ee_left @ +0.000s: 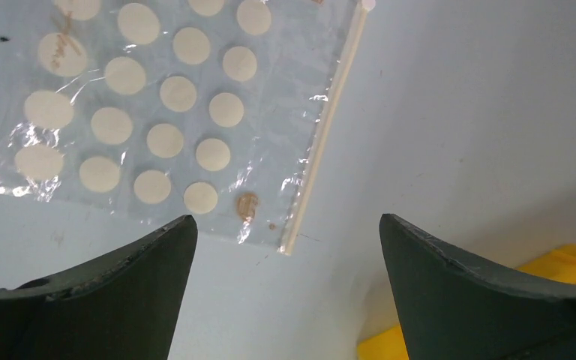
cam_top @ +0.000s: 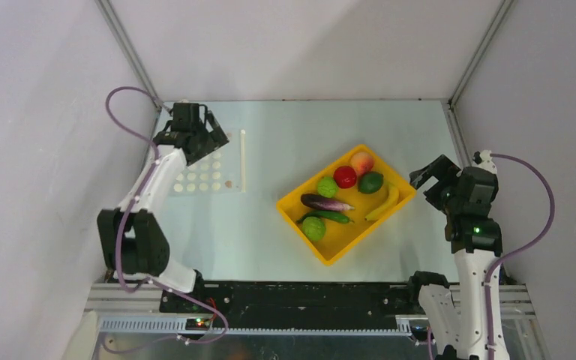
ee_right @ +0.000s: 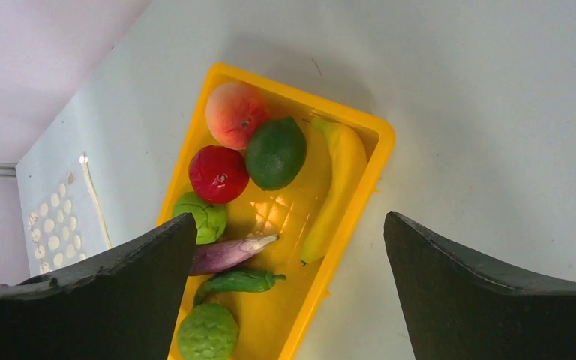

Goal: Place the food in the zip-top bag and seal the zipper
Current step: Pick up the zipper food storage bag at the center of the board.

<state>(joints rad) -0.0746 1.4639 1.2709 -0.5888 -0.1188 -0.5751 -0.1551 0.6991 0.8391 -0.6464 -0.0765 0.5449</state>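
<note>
Pale tabletop (cam_top: 270,232) below: my left pincer (ee_left: 286,221) hangs spread above the clear, white-dotted plastic zip-top bag (ee_left: 165,112), just left of its narrow white zipper strip (ee_left: 322,127). My right pincer (ee_right: 289,217), also spread, hovers beside the yellow plastic tray (ee_right: 300,96) holding the small toy produce (ee_right: 274,154).

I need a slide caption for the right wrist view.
Open right gripper facing the yellow tray of toy food.

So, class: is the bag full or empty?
Empty: the bag lies flat with nothing inside it; the food sits in the tray.
</note>
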